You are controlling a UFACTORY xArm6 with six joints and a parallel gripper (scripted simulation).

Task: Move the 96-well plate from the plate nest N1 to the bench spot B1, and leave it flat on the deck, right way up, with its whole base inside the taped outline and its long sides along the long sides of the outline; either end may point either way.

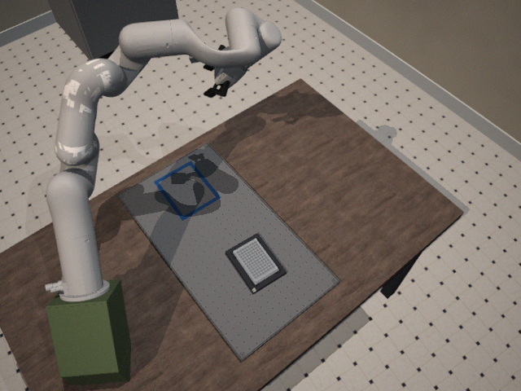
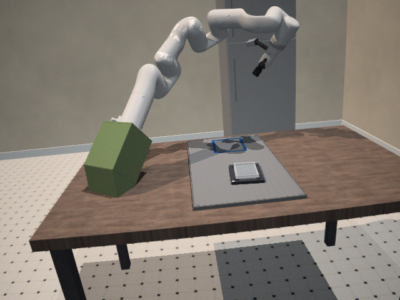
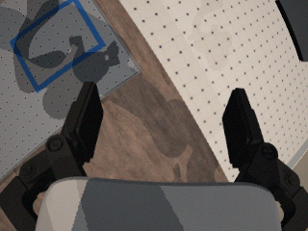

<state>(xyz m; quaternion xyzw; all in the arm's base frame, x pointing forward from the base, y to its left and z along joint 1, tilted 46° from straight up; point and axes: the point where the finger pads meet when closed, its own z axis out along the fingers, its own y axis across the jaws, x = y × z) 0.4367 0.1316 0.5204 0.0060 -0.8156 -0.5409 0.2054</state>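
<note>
The white 96-well plate (image 1: 256,260) (image 2: 246,170) sits flat in the black plate nest (image 1: 256,262) (image 2: 246,174) on the grey deck (image 1: 227,248). The blue taped outline (image 1: 187,191) (image 2: 229,144) (image 3: 57,42) lies empty at the deck's far end, partly in the arm's shadow. My gripper (image 1: 216,89) (image 2: 259,69) (image 3: 164,99) is open and empty, high in the air beyond the deck's far end, far from the plate. The wrist view shows its two black fingers spread wide over the table edge and floor; the plate is out of that view.
The arm's green base block (image 1: 88,330) (image 2: 116,158) stands at the table's near-left corner. A tall grey cabinet (image 2: 258,67) stands behind the table. The wooden table (image 1: 336,181) extends to the right of the deck.
</note>
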